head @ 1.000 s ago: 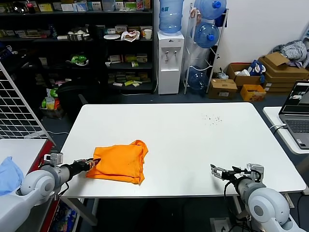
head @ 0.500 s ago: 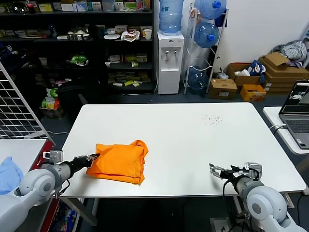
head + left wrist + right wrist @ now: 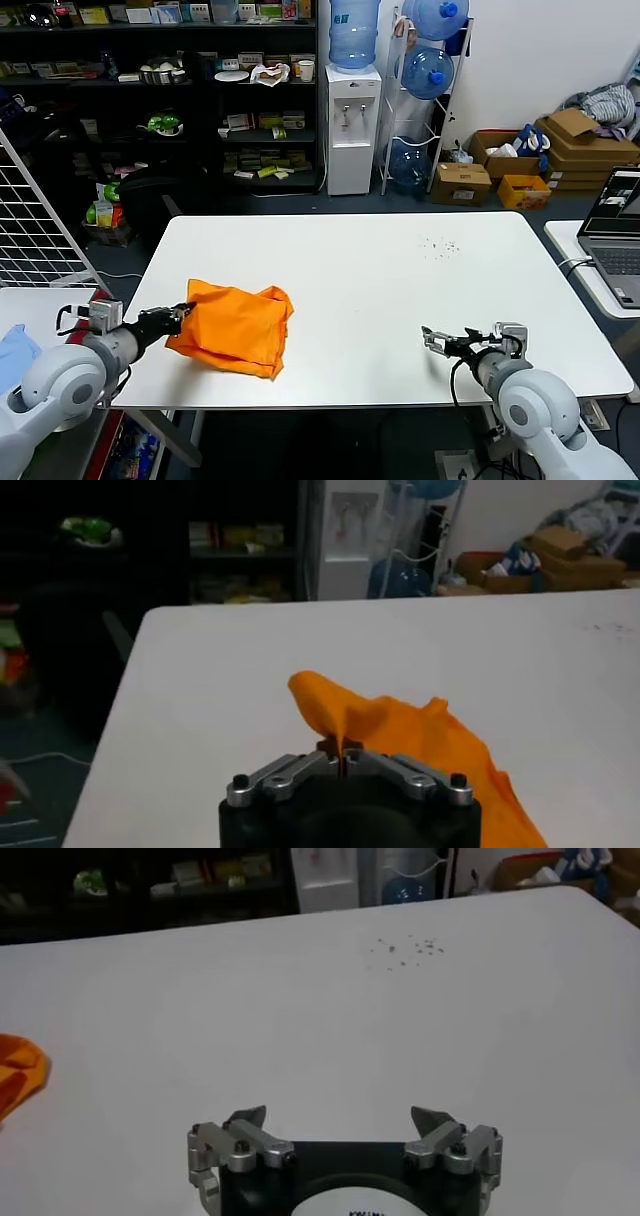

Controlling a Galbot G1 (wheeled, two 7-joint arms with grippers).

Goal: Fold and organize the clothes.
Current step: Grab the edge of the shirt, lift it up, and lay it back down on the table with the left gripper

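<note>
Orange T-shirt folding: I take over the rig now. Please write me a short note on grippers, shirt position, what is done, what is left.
Left gripper: shut on the orange T-shirt, pinching its left edge, lifted into a peak.
Right gripper: open, holding nothing, low over the white table near the front right edge.
Shirt: a bundle on the table's front left part.
Done: roughly folded, not neat.
Left: probably flatten, finish the fold, release.

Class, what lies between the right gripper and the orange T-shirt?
Only bare white table, as the head view shows, separates the right gripper from the orange T-shirt.
</note>
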